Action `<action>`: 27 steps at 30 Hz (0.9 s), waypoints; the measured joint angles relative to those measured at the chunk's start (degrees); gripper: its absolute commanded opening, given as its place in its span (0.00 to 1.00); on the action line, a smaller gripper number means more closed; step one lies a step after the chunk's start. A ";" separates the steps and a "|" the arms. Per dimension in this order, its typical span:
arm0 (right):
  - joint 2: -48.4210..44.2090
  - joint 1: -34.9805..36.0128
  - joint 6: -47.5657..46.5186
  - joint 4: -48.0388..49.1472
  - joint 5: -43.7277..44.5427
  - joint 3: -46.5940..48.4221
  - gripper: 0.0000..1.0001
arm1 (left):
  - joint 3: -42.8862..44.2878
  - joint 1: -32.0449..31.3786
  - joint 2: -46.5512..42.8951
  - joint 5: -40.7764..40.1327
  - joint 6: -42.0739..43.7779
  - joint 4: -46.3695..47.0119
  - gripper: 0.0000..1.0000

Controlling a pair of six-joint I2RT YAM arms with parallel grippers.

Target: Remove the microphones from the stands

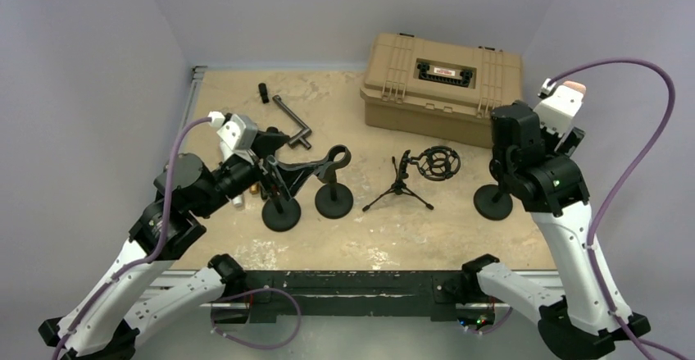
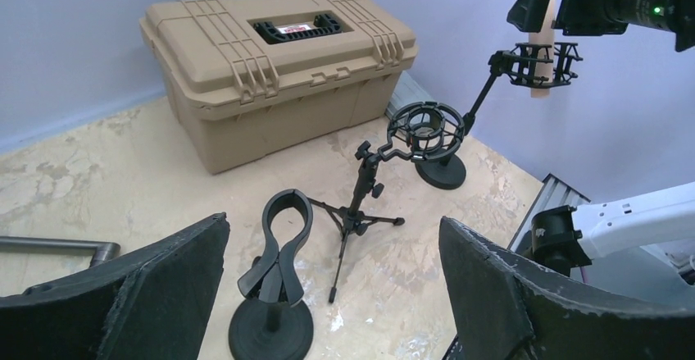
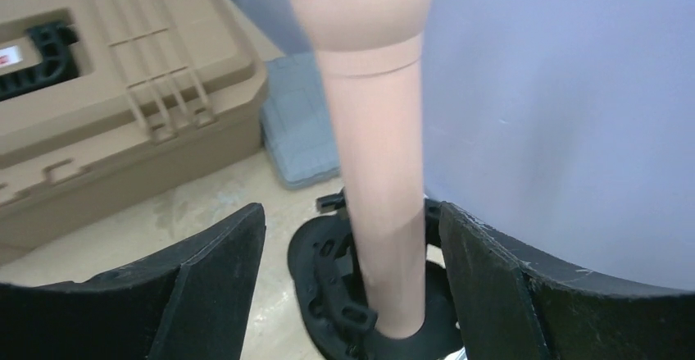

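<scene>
Microphone placement first: the tan microphone (image 3: 381,196) sat upright in the black shock mount (image 3: 328,286) of its stand (image 2: 478,102). Only your right wrist camera showed how it stood against the right gripper (image 3: 352,212). There you could see both fingers (image 3: 205,286) flanking the barrel with the jaws apart, a wide gap on one side and a thin one on the other, neither pad touching it. From the top camera you got none of that. The right arm covered the mount and most of the microphone, leaving just the microphone's tan top end and the stand's round base (image 1: 493,202) showing on the table (image 1: 344,237), near the right end of the tan case (image 1: 442,81) on the arms' side. Your left wrist camera gave the side look the others lacked: the stand's rod slanted up from the base to the shock mount, the microphone's lower end poked out beneath it, and the right gripper hung directly above. That same view showed your left gripper (image 2: 332,237) spread wide and gripping nothing, pointed across at a small tripod (image 2: 354,212) carrying a ring mount, with a clip stand (image 2: 279,270) just beside it. Overhead, you could place the left gripper well apart from the microphone, far over on the left, with the tripod between the two arms.
</scene>
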 measured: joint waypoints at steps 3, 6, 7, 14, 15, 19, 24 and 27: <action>-0.44 -6.23 -4.50 5.79 -1.62 -2.73 0.73 | -0.11 0.00 0.50 0.13 -0.02 0.15 0.95; -0.35 -10.73 -7.72 10.05 -2.86 -3.76 0.66 | -0.26 0.00 1.07 0.66 -0.02 0.46 0.95; -0.37 -11.37 -8.66 11.52 -3.28 -4.11 0.63 | -0.33 0.00 1.22 0.92 -0.02 0.50 0.95; -0.52 -12.52 -12.57 17.20 -4.37 -5.18 0.30 | -0.83 0.04 1.68 1.97 -0.07 0.68 0.95; -0.52 -12.59 -13.03 17.73 -4.52 -5.20 0.22 | -0.83 0.07 1.75 2.16 -0.07 0.79 0.95; -0.66 -12.59 -14.95 19.52 -4.61 -5.20 0.13 | -0.83 0.07 2.14 2.78 -0.07 0.98 0.95; -1.07 -12.59 -18.34 21.75 -5.07 -4.57 0.10 | -0.94 0.07 3.15 3.02 -0.07 1.33 0.95; -1.25 -12.59 -22.01 23.89 -5.44 -2.54 0.10 | -1.09 0.07 3.43 3.10 -0.07 1.51 0.95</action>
